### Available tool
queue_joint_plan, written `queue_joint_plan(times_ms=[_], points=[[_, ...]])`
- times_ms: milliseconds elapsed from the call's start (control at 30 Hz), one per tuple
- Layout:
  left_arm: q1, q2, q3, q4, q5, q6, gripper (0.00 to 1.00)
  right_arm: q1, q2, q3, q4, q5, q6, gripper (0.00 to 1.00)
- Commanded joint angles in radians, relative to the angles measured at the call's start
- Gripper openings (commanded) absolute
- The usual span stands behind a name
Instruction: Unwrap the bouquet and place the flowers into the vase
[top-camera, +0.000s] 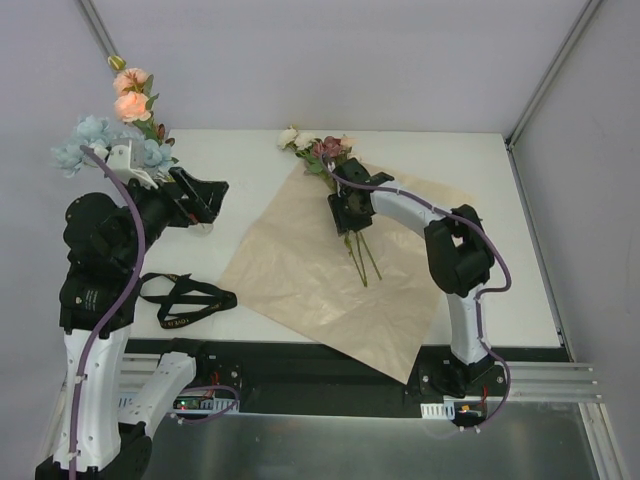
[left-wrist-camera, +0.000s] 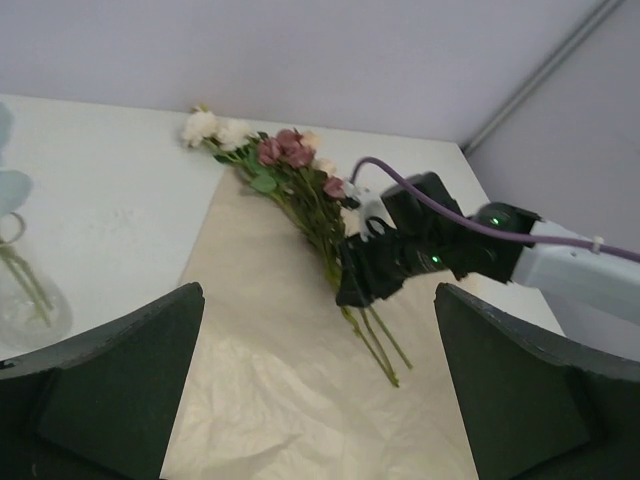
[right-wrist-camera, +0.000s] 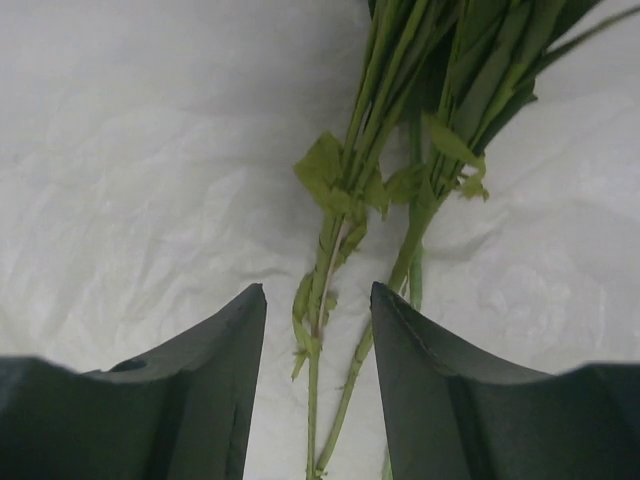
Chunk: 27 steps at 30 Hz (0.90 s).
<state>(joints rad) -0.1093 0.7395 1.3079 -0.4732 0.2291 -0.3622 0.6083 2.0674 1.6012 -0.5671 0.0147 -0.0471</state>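
right gripper (right-wrist-camera: 318, 292): half open, astride green stems (right-wrist-camera: 350, 170), none pinched
left gripper (left-wrist-camera: 318, 300): wide, empty, beside vase (left-wrist-camera: 22, 300)
flowers (top-camera: 322, 150): loose bunch on flattened wrapping paper (top-camera: 290, 270)
done: unwrapped, ribbon (top-camera: 185, 300) off, blue and peach blooms (top-camera: 125, 100) in vase
left: white and mauve ones

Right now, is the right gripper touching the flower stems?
Cannot tell. Right wrist view: the right gripper straddles the flower stems; one stem runs along a finger's edge, neither gap nor contact plain.
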Motion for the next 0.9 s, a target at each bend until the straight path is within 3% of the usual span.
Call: queue_joint_plan(times_ms=[0,300,533,700,867], points=[[0.011,0.038,-0.036,-0.010,0.211,-0.070,0.99,0.005,0.062,0.098,-0.022,0.016,-0.019,0.49],[0.011,0.084,-0.096,-0.012,0.337,-0.156,0.96,0.010,0.129,0.120,0.006,0.063,-0.020,0.33],[0.011,0.104,-0.124,-0.012,0.363,-0.185,0.94,0.011,0.084,0.059,0.065,0.099,-0.023,0.01],[0.011,0.132,-0.145,-0.012,0.413,-0.207,0.94,-0.013,-0.039,-0.015,0.136,-0.005,0.015,0.01],[0.011,0.164,-0.165,-0.012,0.455,-0.233,0.93,-0.100,-0.216,-0.139,0.255,-0.302,0.137,0.01]])
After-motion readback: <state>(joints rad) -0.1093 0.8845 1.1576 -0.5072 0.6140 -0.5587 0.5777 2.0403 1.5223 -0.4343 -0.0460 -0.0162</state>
